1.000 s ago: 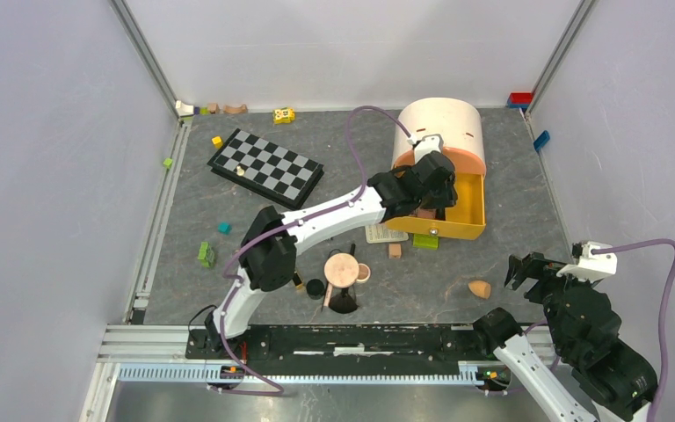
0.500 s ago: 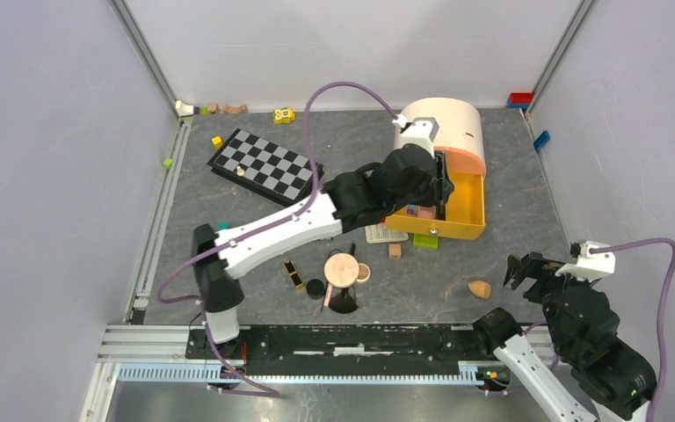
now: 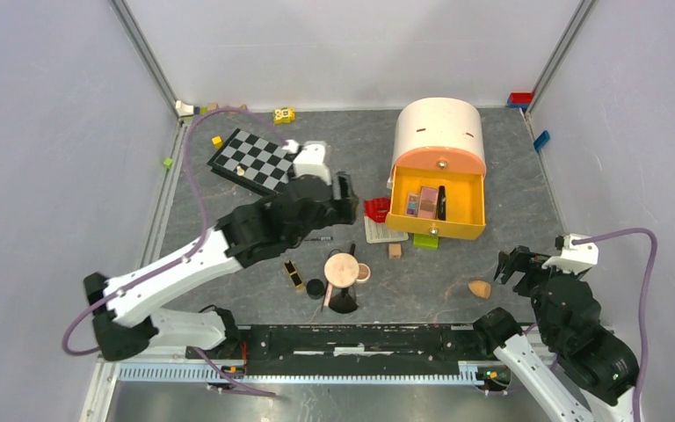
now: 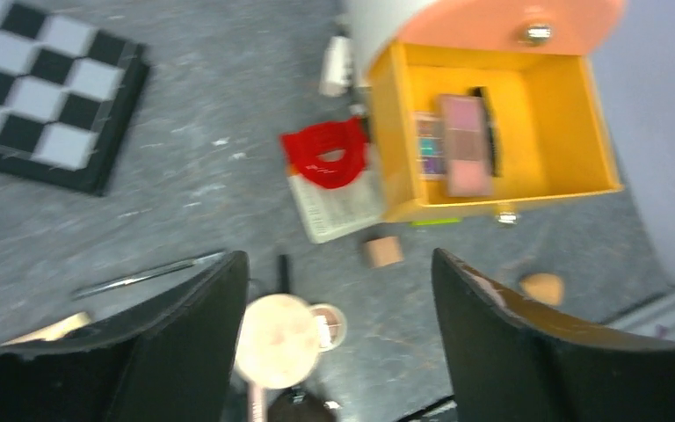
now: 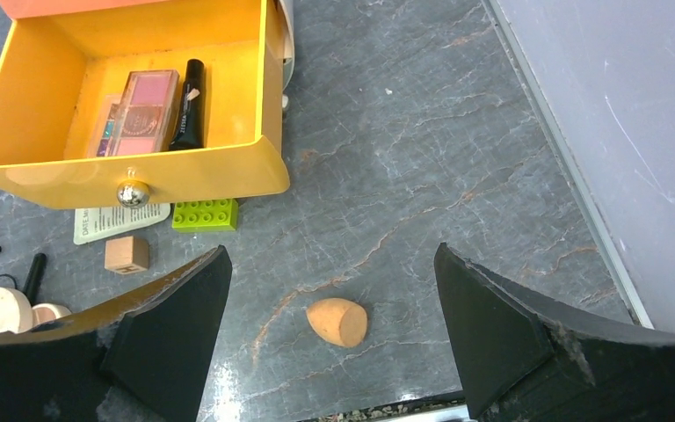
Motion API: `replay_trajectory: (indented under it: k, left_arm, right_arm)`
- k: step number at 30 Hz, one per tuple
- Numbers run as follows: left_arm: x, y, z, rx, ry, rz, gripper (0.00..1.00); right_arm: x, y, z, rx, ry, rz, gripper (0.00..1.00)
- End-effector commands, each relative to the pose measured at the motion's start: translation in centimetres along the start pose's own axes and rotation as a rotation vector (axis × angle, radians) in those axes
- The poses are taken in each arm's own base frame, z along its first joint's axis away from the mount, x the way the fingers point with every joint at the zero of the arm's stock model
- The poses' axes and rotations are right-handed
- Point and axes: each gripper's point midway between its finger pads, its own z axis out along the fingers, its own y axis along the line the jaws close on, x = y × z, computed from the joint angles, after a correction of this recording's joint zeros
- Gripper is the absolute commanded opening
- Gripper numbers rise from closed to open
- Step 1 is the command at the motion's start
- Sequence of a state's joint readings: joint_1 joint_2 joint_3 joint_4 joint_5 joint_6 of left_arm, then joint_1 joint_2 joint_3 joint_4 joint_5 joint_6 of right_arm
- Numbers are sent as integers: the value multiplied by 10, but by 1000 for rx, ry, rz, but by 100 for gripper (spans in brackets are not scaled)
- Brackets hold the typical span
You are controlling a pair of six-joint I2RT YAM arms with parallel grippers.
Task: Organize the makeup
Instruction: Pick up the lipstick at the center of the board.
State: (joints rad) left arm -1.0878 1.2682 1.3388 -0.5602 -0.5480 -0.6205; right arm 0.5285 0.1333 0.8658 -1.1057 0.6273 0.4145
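checkerboard (image 3: 265, 164) at left; red piece (image 4: 325, 154) on card (image 4: 338, 207); green brick (image 5: 205, 214) beside wooden cube (image 5: 127, 253)

Between the black right fingers (image 5: 167, 325): orange teardrop sponge (image 5: 337, 321) on a dark grey table (image 5: 422, 158) veined in pale and rust lines.

Beyond their tips: yellow drawer (image 5: 193, 171) holding a pink palette (image 5: 145, 101), a multicolour palette (image 5: 105, 132) and a black tube (image 5: 190, 105). Also a lime-green block (image 5: 204, 214) and a tan wooden cube (image 5: 127, 253).

Beyond the black left fingers (image 4: 176, 343): red curved piece (image 4: 325, 156) and a black-and-grey chequered board (image 4: 39, 97). Between those fingers: peach compact (image 4: 274, 338).
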Motion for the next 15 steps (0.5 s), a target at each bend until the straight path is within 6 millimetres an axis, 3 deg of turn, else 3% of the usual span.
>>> replay_trajectory:
  k: [1, 3, 6, 15]
  left_arm:
    - [13, 79, -18, -189, -5, -70, 89]
    - [27, 108, -22, -248, 25, -115, 98]
    - [51, 136, -23, -286, 90, -183, 100]
    - [119, 172, -18, -382, 288, -255, 100]
  right_arm:
    - [-1, 10, 10, -19, -7, -5, 93]
    - [1, 12, 12, -24, -5, -6, 93]
    - [3, 14, 14, -28, -1, -13, 93]
    - [11, 21, 21, -50, 17, -17, 93]
